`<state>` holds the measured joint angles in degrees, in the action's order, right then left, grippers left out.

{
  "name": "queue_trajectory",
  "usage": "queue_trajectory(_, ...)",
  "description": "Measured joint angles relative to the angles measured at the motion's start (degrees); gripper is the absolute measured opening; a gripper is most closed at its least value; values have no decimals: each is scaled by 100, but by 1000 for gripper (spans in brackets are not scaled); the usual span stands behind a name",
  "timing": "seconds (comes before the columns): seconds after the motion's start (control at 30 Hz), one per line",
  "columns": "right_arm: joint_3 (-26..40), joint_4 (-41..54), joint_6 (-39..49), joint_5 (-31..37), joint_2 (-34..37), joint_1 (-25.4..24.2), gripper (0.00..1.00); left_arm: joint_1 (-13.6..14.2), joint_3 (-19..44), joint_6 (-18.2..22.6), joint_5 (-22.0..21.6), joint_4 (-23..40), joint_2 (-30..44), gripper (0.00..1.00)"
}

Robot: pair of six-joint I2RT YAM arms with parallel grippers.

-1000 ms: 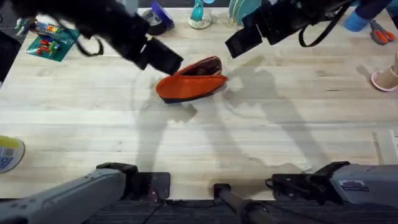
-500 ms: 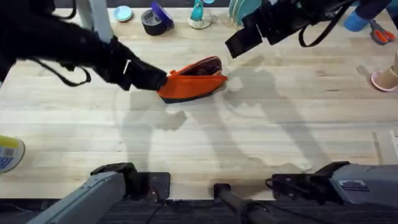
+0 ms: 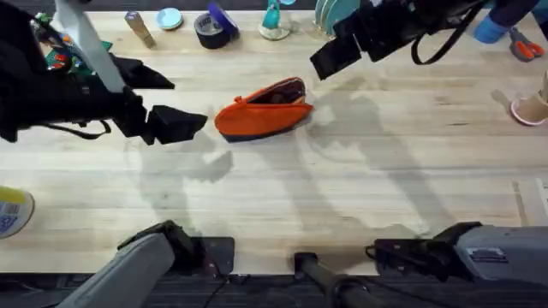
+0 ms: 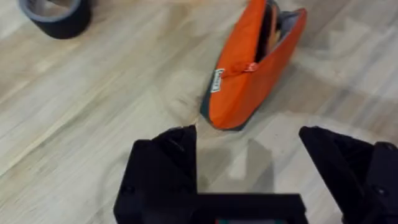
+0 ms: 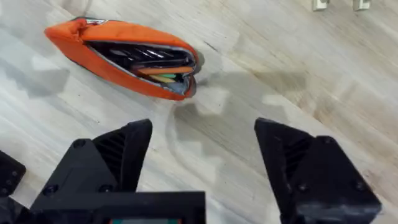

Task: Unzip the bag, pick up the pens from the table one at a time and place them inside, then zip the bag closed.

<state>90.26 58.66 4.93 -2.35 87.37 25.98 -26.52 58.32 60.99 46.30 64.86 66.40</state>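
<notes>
The bag (image 3: 263,111) lies on its side on the table (image 3: 360,188), mouth unzipped, so the pens (image 5: 152,62) inside are visible through the gap; I judge that only the zipping is left. The left gripper (image 3: 175,124) hangs just beside the bag's pointed end, jaws spread wide and holding nothing, probably lined up for the zipper pull (image 4: 249,67). The right gripper (image 3: 334,56) hovers near the bag's open end, also wide open and empty, perhaps to steady that end

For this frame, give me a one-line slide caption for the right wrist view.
Open right gripper hovers above the unzipped orange bag, pens visible inside, on the wooden table.
</notes>
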Motion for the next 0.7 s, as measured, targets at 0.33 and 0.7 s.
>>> queue_trajectory(0.33, 0, -5, 0, 0, 0, 0, 995, -606, -170, 390, 509, -236, 528, 995)
queue_trajectory(0.7, 0, -374, -5, -53, 1, 108, 995, -610, -176, 462, 536, -271, 609, 994)
